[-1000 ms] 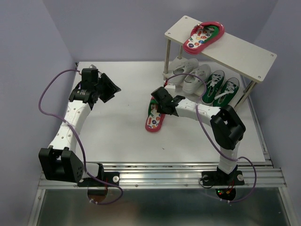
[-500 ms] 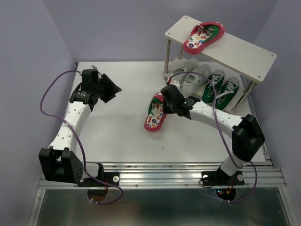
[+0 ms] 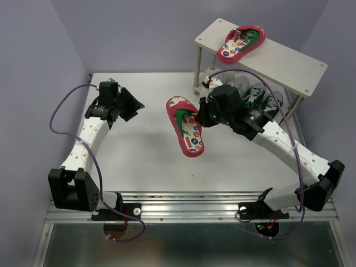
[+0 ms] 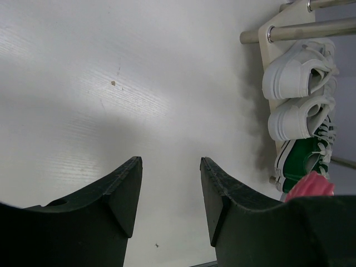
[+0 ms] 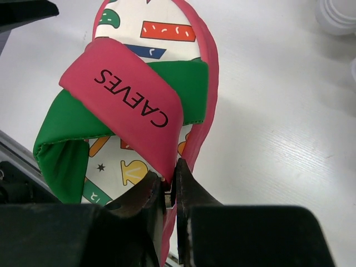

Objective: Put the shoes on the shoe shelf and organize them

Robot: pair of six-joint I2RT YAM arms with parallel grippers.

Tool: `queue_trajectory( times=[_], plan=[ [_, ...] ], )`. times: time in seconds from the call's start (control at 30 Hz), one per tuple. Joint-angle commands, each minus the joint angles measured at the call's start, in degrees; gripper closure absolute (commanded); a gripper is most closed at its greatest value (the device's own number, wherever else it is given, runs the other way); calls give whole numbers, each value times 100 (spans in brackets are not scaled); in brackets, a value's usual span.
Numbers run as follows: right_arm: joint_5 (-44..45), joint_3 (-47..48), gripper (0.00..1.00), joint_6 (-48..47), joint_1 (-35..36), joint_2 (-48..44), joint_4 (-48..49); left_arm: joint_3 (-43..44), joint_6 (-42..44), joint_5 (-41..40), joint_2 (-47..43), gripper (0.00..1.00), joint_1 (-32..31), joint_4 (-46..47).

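Overhead, we see white sneakers (image 3: 240, 83) and green sneakers (image 3: 273, 102) only in part, behind the right arm (image 3: 278, 139). Left wrist view: of the flip-flop (image 4: 311, 186), we get a pink tip only.

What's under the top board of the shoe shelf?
Two white sneakers and green sneakers on the lower board; the right arm and top board cover parts from above.

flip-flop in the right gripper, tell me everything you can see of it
The flip-flop has a red-pink sole rim, a white insole with colourful prints, and two crossed cloth-like straps: one green, one pink lettered CAEVES in black. It lies insole-up, with the right gripper shut on its side edge by the strap end. It appears held clear of the table, touching nothing else.
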Motion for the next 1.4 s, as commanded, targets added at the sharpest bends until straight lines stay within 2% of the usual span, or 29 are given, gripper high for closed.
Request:
queue_trajectory(
  times=[0.0, 0.07, 0.13, 0.17, 0.37, 0.53, 0.77, 0.97, 1.03, 1.2, 1.37],
  plan=[
    [173, 775, 99, -237, 11, -348, -317, 110, -49, 101, 125, 44, 8, 306],
    [525, 1188, 99, -263, 11, -366, -467, 84, -66, 137, 151, 45, 8, 324],
    [1263, 1452, 99, -272, 11, -366, -678, 49, -110, 154, 152, 45, 8, 377],
    [1918, 1644, 99, -237, 11, -375, -731, 14, -119, 155, 143, 45, 8, 420],
    [3556, 2129, 99, -457, 11, -471, -653, -83, -145, 234, 169, 45, 8, 465],
    [4587, 2770, 99, -544, 11, -349, -486, -136, -154, 277, 178, 45, 8, 509],
    [5237, 3648, 99, -1063, 11, -120, -90, -189, -145, 330, 213, 45, 8, 526],
    [5923, 4431, 99, -1678, -314, 416, 6, -276, -145, 357, 152, 45, 8, 579],
    [5898, 4538, 99, -1670, -445, 513, 15, -285, -137, 374, 117, 45, 8, 579],
    [5310, 4617, 99, -1345, -1498, 601, 6, -355, -119, 418, 20, 45, 8, 605],
    [5168, 4644, 99, -1029, -1984, 776, 6, -505, -128, 497, -59, 45, 8, 641]
  ],
)
